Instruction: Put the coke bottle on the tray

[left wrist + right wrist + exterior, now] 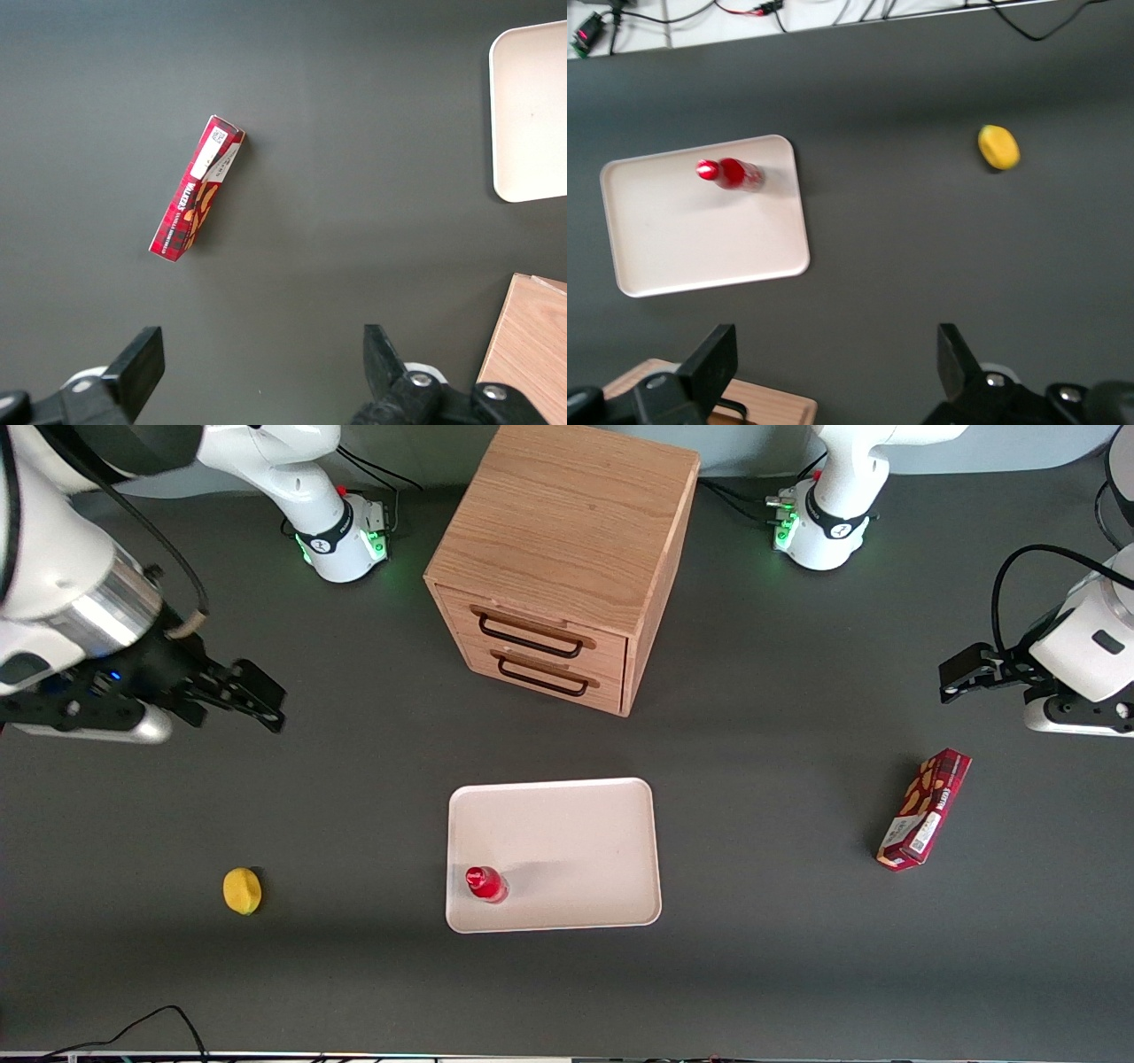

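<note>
The gripper (266, 700) is hanging wide open, holding nothing; the coke bottle (485, 884) is standing on the tray (567, 833), well apart from it.

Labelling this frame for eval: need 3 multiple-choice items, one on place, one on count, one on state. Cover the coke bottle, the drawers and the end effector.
1. Where is the coke bottle?
A. on the bare table beside the lemon
B. on the tray, in the corner nearest the front camera and the working arm's end
C. on top of the wooden cabinet

2. How many drawer handles show on the wooden cabinet?
A. one
B. two
C. four

3. What is the state of the right arm's end effector?
A. open, empty, raised away from the tray
B. shut on the bottle
C. shut on the lemon

Answers:
1 B: the bottle stands upright inside the rim of the tray.
2 B: two dark handles, one above the other.
3 A: the right wrist view shows spread fingers with nothing between them; the lemon lies untouched.
</note>
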Motion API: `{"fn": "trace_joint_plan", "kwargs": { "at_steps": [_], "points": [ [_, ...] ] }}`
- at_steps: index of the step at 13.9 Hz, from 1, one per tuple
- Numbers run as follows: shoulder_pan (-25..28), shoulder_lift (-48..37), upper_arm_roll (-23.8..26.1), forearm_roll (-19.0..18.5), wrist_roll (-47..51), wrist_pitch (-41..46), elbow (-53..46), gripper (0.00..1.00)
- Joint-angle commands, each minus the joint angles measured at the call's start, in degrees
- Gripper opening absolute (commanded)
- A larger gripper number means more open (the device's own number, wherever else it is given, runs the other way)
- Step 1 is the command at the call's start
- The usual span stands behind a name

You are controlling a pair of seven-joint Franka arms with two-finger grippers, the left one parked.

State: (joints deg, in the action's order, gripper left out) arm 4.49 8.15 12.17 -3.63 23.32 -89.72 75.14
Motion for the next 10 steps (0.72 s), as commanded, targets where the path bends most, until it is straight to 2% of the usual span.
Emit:
{"fn": "trace_joint_plan", "kwargs": {
  "at_steps": [1, 3, 7, 10],
  "points": [
    [-3.9, -13.1, 0.5, -0.2, -5.3, -1.9, 15.2, 1.0],
    [-5.4, -17.2, 0.5, 0.5, -6.1, -2.1, 19.1, 1.0],
    [-7.1, -16.2, -0.1, 2.4, -5.4, -1.3, 16.5, 1.0],
    [-9.3, -14.9, -0.1, 5.6, -6.0, -1.1, 14.0, 1.0]
  ]
}}
